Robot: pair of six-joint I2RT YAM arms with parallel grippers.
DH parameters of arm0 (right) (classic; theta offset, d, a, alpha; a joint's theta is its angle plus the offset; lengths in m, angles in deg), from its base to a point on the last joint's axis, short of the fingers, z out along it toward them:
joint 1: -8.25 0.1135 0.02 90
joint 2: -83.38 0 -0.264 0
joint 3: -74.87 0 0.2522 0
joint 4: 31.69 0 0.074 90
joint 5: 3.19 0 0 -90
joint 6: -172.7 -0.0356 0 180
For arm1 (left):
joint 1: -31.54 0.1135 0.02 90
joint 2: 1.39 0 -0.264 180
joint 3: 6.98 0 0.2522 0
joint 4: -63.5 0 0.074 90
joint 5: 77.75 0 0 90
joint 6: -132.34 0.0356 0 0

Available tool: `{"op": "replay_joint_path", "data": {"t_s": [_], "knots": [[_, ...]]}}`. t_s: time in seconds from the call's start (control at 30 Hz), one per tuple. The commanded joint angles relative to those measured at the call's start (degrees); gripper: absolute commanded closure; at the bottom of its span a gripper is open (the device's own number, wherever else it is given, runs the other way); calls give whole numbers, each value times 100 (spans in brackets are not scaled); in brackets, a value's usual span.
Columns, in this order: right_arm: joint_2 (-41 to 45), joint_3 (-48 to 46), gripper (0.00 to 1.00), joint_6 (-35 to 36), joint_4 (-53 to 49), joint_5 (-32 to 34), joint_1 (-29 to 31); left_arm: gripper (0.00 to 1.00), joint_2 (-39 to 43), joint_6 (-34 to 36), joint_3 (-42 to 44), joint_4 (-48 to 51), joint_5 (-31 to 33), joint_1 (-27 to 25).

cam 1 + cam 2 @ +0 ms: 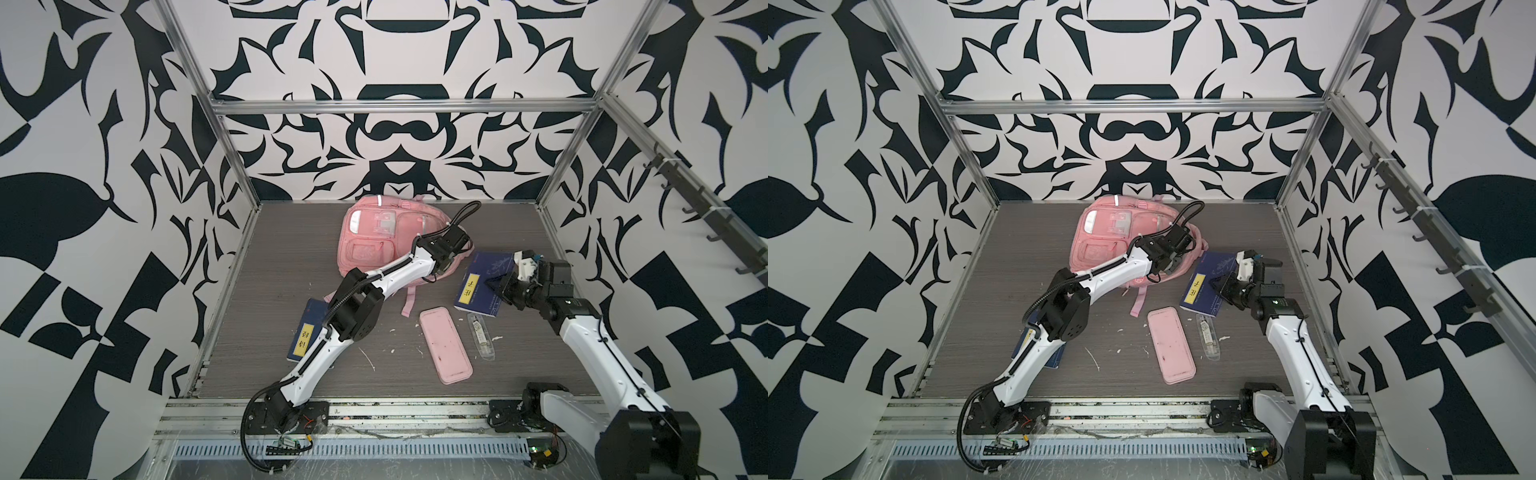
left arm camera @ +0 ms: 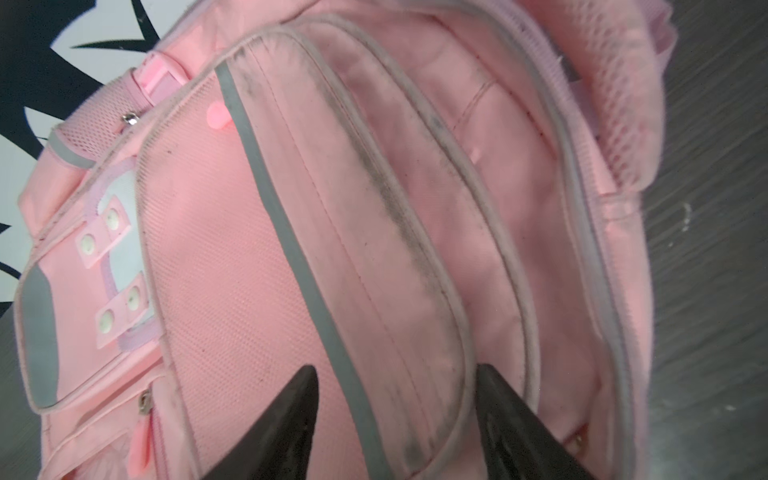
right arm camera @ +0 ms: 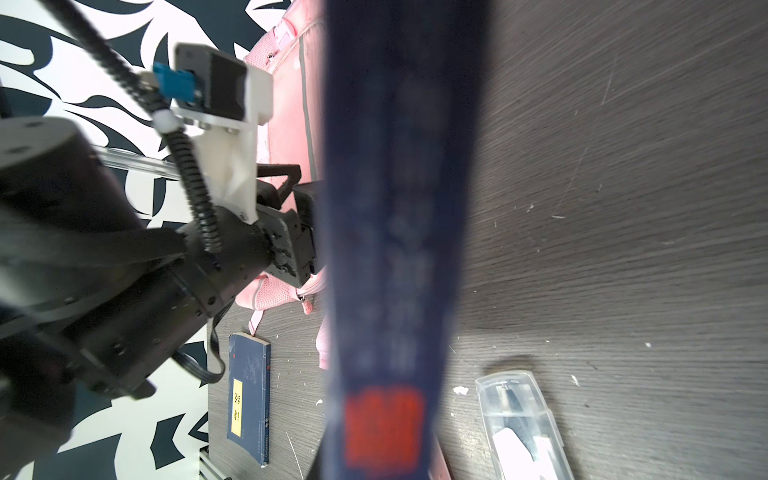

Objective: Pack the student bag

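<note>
**Blue book clamped on the right, bag straddled on the left**

The grey wood-grain table (image 1: 270, 291) fills the middle of both top views. The student bag (image 1: 374, 232) (image 1: 1104, 232) lies at upper centre, against the patterned back wall, front panel up. Its straps trail toward the lower part of the frame.

The left arm (image 1: 399, 274) runs from the lower left diagonally up to the bag's right side. The right arm (image 1: 590, 345) comes in from the lower right.

The left gripper (image 2: 395, 370) sits on the bag. In the left wrist view its dark fingers (image 2: 299, 415) stand apart astride a soiled, grey-piped panel. One is on the outer fabric and one is in the gap beside the piping. Whether they pinch the panel I cannot tell.

The right gripper (image 1: 488, 284) is clenched on a dark blue book (image 1: 492, 262) (image 3: 395, 208) just right of the bag. The book appears edge-on and blurred down the middle of the right wrist view.

A second blue book (image 1: 307, 332) (image 3: 247, 399) with a yellow label lies at lower left, partly under the left arm. A pink pencil case (image 1: 444, 347) (image 1: 1170, 345) lies flat at lower centre. A clear plastic case (image 1: 482, 336) (image 3: 519, 415) sits just to its right, apart from it.
</note>
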Motion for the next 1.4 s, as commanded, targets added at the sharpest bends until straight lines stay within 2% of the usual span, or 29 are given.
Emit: {"op": "replay_joint_path", "data": {"t_s": [0.0,0.17,0.27,0.33,0.37,0.47,0.63,0.67,1.0,1.37], "knots": [[157,23,100,-42,313,-124,-14,37,-149,-69,-133,343,27,88],[144,15,100,-64,354,-131,-18,37,119,-40,272,-10,-237,73],[122,2,100,-108,414,-158,-20,38,147,-68,306,10,-163,73],[102,-3,100,-113,435,-177,-19,42,78,-87,202,125,-32,80],[96,-2,100,-117,443,-177,-18,46,35,-95,135,199,7,88],[95,-2,100,-116,454,-194,-15,66,-43,-111,-54,385,26,106],[87,-20,100,-161,618,-263,-11,97,406,-55,304,189,72,98],[64,-25,100,-205,688,-300,-16,100,519,-35,395,171,115,97],[-572,303,100,-730,1656,-514,133,100,2231,20,1621,-372,187,113],[-1327,813,100,-1065,2302,-269,644,100,3603,-268,2215,-716,-631,468]]}}
